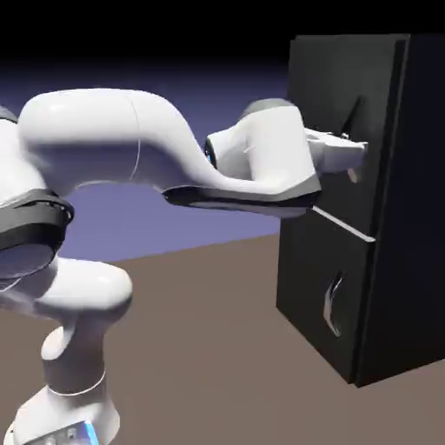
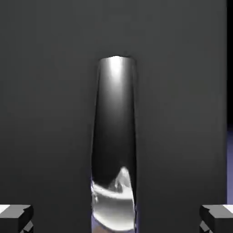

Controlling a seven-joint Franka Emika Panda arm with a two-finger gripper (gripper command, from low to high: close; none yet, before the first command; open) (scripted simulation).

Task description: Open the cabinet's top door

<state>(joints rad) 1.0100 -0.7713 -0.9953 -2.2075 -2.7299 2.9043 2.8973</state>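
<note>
The tall black cabinet (image 1: 408,217) stands at the exterior view's right. Its top door (image 1: 326,78) lies flush with the front. My gripper (image 1: 356,161) reaches straight at that door, at its silver handle (image 1: 350,117). In the hand view the handle (image 2: 113,145) rises as a shiny upright bar in the middle of the dark top door (image 2: 45,113). The two grey fingertips (image 2: 16,217) sit far out on either side of the bar, with a wide gap to each. The gripper (image 2: 116,218) is open around the handle and does not touch it.
Below the top door is the lower door (image 1: 308,269) with its own bent silver handle (image 1: 332,306). A thin grey ledge (image 1: 343,226) separates the two doors. The brown floor (image 1: 217,348) stretches between the robot's base and the cabinet.
</note>
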